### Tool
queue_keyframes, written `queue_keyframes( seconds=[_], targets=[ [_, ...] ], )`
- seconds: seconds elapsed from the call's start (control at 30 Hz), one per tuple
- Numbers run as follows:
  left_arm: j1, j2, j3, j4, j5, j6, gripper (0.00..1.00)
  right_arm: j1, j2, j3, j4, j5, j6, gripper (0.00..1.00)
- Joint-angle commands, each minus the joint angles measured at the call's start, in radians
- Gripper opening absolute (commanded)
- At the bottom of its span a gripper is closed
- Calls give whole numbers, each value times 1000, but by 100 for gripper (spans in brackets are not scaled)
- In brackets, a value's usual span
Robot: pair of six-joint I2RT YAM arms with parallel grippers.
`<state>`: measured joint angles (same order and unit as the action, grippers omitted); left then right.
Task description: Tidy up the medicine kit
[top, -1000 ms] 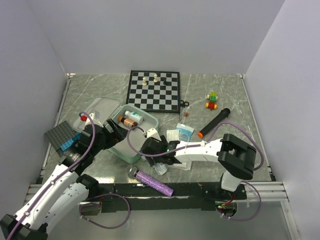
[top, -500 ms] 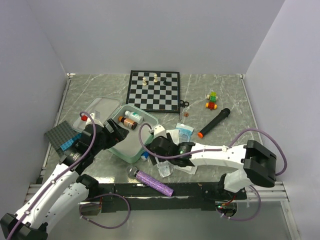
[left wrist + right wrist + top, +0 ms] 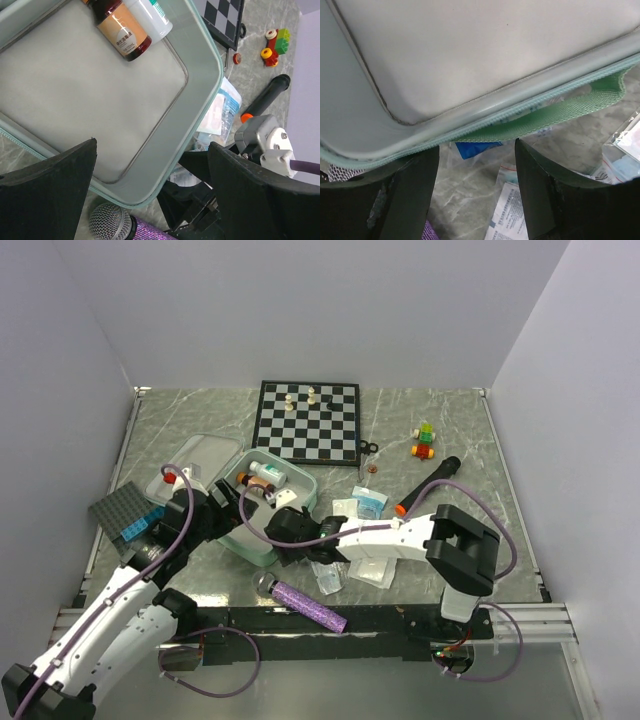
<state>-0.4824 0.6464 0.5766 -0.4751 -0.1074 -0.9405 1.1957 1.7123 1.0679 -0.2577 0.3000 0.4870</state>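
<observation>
- Right wrist view: the right gripper (image 3: pixel 477 165) is part-open, its fingers astride the green zip flap at the near rim of the medicine kit (image 3: pixel 470 50), probably to reach the blue packet (image 3: pixel 477 148) tucked under it.
- The left gripper (image 3: pixel 152 170) hangs wide open and empty over the kit's grey lining.
- An amber bottle (image 3: pixel 122 30) and a white bottle (image 3: pixel 150 15) lie at the far end.
- The kit sits open near the chessboard (image 3: pixel 305 425).

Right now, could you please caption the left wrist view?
Open left claw facing the kit; brown bottle and white bottle inside.
</observation>
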Motion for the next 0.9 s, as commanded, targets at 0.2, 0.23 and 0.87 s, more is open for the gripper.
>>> queue_keyframes(
  seconds=[0.2, 0.23, 0.87],
  targets=[
    [-1, -2, 3, 24, -14, -12, 96, 7, 86, 67, -43, 13, 58, 66],
    [-2, -2, 2, 23, -12, -12, 96, 7, 89, 61, -46, 13, 61, 65],
    [-2, 4, 8, 15, -20, -6, 96, 25, -178, -117, -38, 119, -4, 15]
  ],
)
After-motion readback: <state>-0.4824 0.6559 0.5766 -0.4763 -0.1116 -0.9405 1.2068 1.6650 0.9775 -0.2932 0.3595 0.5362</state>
